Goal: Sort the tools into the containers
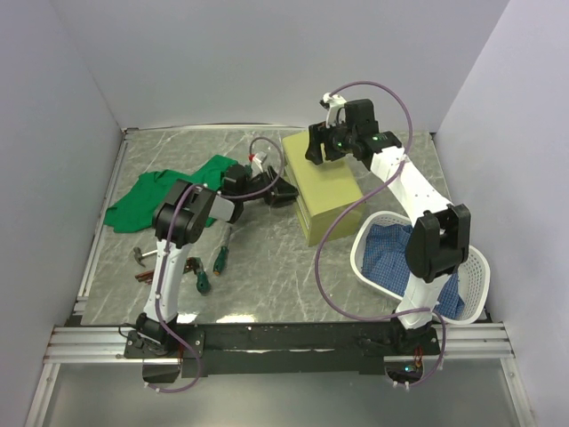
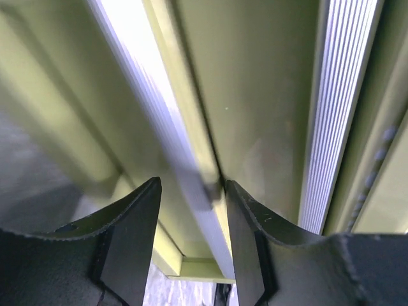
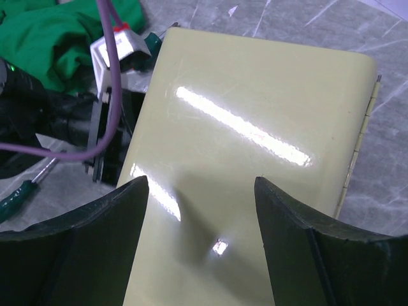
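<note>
**Left gripper** (image 2: 193, 191): half open, fingers astride a pale drawer rail (image 2: 180, 159) of the chest (image 2: 255, 95), which stands at centre in the top view. **Right gripper** (image 3: 201, 210): wide open and empty, poised above the chest's lid. **Screwdrivers** (image 1: 203, 283): on the table, lower left.

The left arm (image 1: 167, 267) and the right arm (image 1: 404, 182) are white tubes with fat black joints. A thin purple cable (image 1: 331, 249) hangs by each one. A tiny green light (image 1: 380, 138) glows on the right arm. The jaws are black and curved.
</note>
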`<state>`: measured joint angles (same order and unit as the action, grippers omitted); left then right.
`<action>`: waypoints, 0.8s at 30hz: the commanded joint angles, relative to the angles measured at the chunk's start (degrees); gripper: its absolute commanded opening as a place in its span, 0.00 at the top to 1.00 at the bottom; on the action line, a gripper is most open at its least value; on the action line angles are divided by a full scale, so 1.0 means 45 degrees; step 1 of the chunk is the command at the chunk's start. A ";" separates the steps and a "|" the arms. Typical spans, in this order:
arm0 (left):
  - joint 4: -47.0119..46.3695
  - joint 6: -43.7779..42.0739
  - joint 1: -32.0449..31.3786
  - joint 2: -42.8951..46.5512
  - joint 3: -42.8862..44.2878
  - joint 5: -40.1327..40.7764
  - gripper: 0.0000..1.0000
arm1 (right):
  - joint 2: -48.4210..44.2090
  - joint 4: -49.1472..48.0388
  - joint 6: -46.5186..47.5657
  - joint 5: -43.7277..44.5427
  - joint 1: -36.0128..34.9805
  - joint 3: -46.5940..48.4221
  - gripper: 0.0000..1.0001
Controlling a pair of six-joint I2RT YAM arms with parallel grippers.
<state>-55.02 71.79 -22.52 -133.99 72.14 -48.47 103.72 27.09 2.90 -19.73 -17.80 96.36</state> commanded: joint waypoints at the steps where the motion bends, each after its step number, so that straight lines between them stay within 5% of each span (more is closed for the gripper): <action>1: -0.2127 0.0628 -0.0698 -0.0165 0.0434 -0.1143 0.50 | 0.0603 0.0933 0.0196 0.0203 -0.0048 -0.0182 0.24; 8: -0.1231 0.0181 -0.0737 -0.0145 0.0316 -0.0928 0.57 | 0.0447 0.0835 0.0294 0.0262 -0.0048 -0.0397 0.24; 13: 0.0075 -0.0522 -0.0640 0.0340 -0.0014 -0.0909 0.98 | 0.0524 0.0913 0.0566 0.0555 -0.0048 -0.0475 0.25; 24: 0.5213 -0.3701 0.1117 0.2567 -0.1631 -0.2433 0.99 | 0.0759 0.1226 0.1231 0.0985 -0.0009 -0.1373 0.30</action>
<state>-40.73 70.54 -20.67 -127.90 69.52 -54.26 104.25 23.44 7.53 -18.85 -18.24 94.56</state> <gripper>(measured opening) 0.179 0.698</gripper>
